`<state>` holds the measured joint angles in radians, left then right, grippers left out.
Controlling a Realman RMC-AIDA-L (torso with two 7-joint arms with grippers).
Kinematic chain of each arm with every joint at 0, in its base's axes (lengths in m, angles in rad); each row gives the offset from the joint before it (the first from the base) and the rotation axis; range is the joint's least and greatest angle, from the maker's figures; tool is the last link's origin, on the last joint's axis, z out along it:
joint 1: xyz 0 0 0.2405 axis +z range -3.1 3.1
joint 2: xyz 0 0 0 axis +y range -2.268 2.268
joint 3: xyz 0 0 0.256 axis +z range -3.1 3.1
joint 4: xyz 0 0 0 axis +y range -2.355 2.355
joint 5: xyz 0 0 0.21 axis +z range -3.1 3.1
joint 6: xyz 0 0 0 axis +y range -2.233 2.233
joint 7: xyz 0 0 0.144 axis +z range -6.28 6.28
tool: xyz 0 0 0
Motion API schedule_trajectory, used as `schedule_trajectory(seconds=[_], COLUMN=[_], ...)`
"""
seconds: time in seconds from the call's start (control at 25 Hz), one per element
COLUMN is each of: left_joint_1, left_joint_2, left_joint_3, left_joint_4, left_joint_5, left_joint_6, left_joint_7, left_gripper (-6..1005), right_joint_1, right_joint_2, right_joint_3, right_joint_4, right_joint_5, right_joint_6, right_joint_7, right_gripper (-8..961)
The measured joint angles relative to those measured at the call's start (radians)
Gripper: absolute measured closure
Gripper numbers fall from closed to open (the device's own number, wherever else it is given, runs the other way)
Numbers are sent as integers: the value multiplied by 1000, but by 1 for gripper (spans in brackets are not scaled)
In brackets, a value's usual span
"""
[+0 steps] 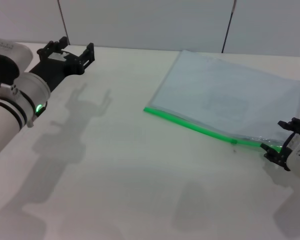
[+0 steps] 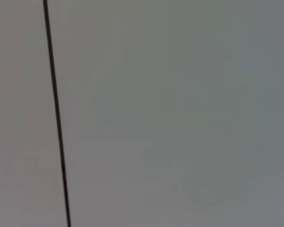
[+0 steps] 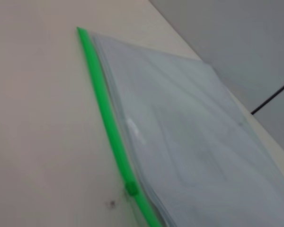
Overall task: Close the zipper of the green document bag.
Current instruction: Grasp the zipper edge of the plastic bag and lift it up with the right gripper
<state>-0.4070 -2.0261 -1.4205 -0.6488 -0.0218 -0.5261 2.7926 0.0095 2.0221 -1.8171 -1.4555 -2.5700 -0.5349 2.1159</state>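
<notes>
The green document bag [image 1: 230,95] lies flat at the right of the white table [image 1: 120,165], a translucent pale blue-grey pouch. Its zipper [image 1: 190,125], a bright green strip, runs along the long edge nearest me, and the small green slider [image 1: 234,141] sits about two-thirds of the way along towards the strip's right end. My right gripper [image 1: 276,141] is at that right end, open, with the tip of the strip between its fingers. The right wrist view shows the zipper [image 3: 106,113], the slider [image 3: 130,188] and the bag [image 3: 180,142], but no fingers. My left gripper [image 1: 78,43] hovers open at the far left, away from the bag.
Grey wall panels [image 1: 150,20] stand behind the table's far edge. The left wrist view holds only a wall panel with a dark seam [image 2: 57,118]. Bare tabletop spreads between the two arms and in front of the bag.
</notes>
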Motion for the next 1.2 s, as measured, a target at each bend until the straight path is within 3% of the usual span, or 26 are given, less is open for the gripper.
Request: schedule_trajectory(seconds=[0.28, 0.8, 1.2], left_joint_1=[9, 9, 9], left_joint_2=[0, 0, 0], left_joint_3=[-8, -18, -20], left_joint_4=[0, 0, 0], left_joint_5=[0, 0, 0], left_joint_6=[0, 0, 0], left_joint_7=[-1, -16, -16], left_gripper=[277, 277, 277], right_joint_1=[-20, -18, 21], right_joint_2=[1, 7, 4], right_joint_3=[5, -55, -55], right_joint_4=[-74, -83, -54], right_joint_5=[-37, -319, -326], right_joint_6=[-86, -115, -115], right_joint_7=[-5, 101, 102], right_gripper=[290, 278, 280])
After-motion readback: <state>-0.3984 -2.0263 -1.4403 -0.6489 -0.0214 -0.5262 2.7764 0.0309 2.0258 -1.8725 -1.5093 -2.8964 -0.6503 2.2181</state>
